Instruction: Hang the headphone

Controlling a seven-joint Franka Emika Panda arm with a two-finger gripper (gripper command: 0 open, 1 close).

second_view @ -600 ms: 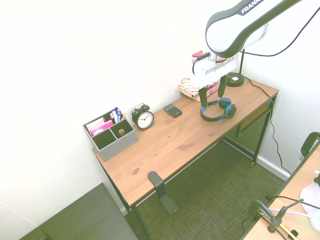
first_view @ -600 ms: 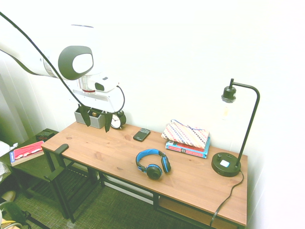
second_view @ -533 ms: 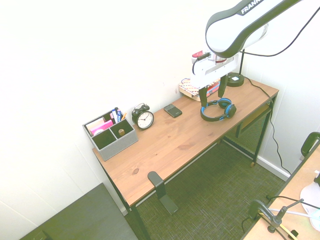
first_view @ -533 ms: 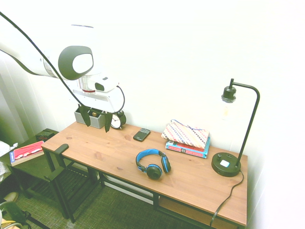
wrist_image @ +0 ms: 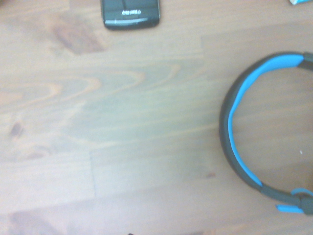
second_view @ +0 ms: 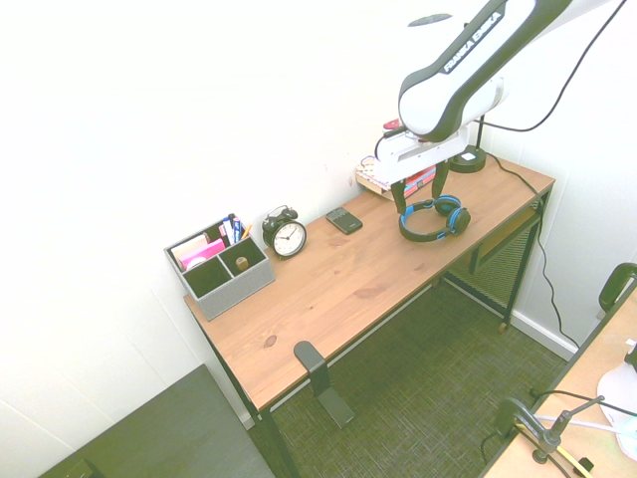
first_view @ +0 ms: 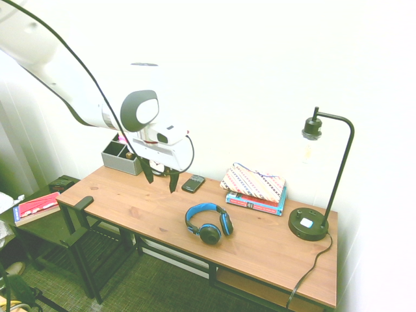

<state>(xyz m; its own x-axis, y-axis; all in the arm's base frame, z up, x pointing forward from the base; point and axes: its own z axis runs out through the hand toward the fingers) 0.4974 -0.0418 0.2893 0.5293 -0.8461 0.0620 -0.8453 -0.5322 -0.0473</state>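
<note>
Headphones [first_view: 195, 209] with a blue and black headband lie flat on a wooden desk [first_view: 130, 199], near its front edge and right of its middle, as seen from the first exterior camera. The cups point toward the near right; the band's arch bows toward the far left. At the desk's near left edge is a black hook [first_view: 83, 203], probably the place to hang them. The gripper [first_view: 162, 186] is above the desk, its two fingers spread wide with nothing between them. From the fingers, the headphones lie lower, to the right and nearer the front, so the coming move probably needs to go that way and down, with the arch the closest part to grip. Farther back are a phone [first_view: 193, 183], stacked books [first_view: 255, 203] and, at left, an organizer [first_view: 121, 162].
</note>
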